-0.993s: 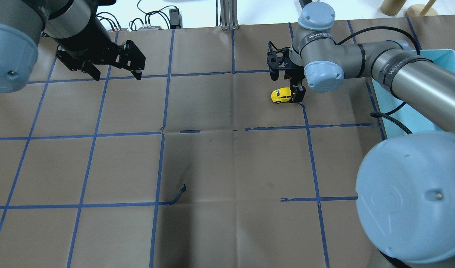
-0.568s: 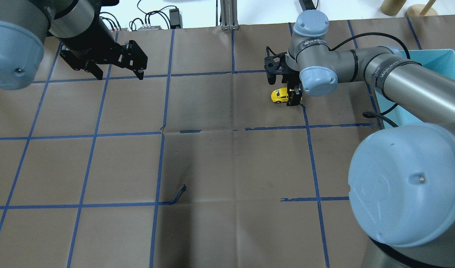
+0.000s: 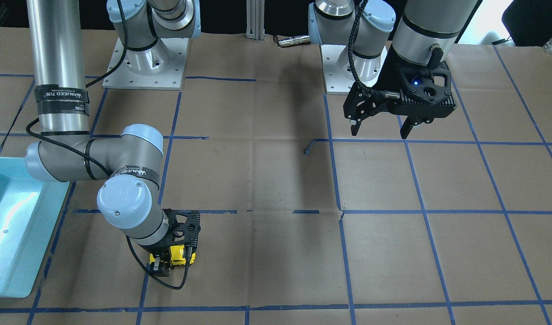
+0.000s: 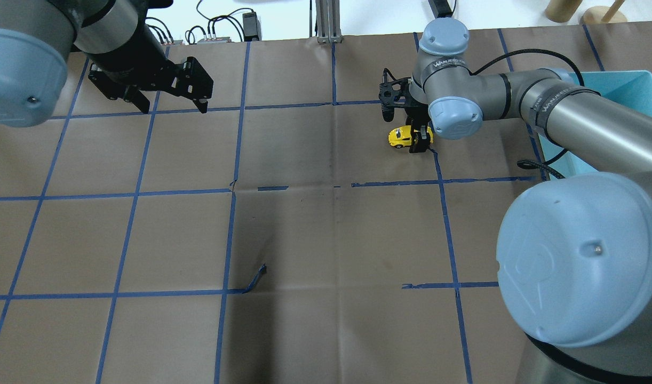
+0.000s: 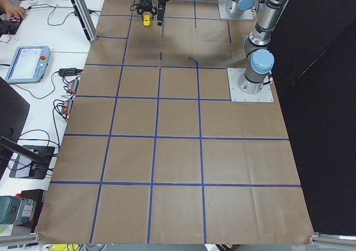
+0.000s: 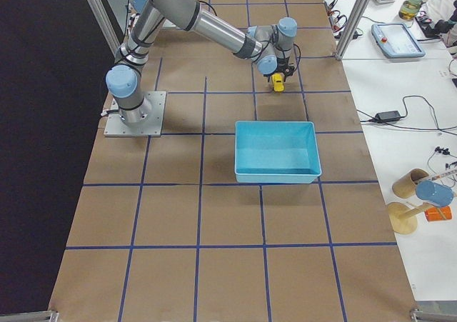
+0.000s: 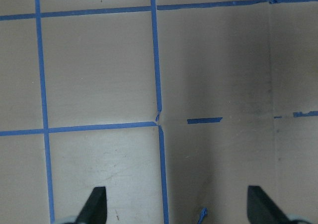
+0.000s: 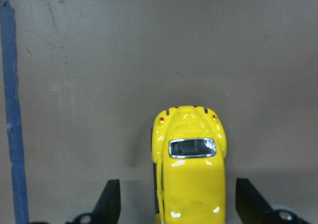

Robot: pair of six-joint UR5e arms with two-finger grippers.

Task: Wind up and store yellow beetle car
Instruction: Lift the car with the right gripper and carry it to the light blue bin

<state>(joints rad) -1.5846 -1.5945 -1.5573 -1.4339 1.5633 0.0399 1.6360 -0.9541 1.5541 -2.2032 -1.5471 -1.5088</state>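
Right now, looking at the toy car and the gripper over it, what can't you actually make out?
- The yellow beetle car: the right wrist view's bottom edge cuts off its near end; no wind-up part shows anywhere.
- The right gripper: overhead, the right arm covers most of it.
- Both side views: car too small for detail.
- The blue bin: overhead, the right arm hides much of it.

glossy yellow beetle car (image 8: 190,169) upright on paper
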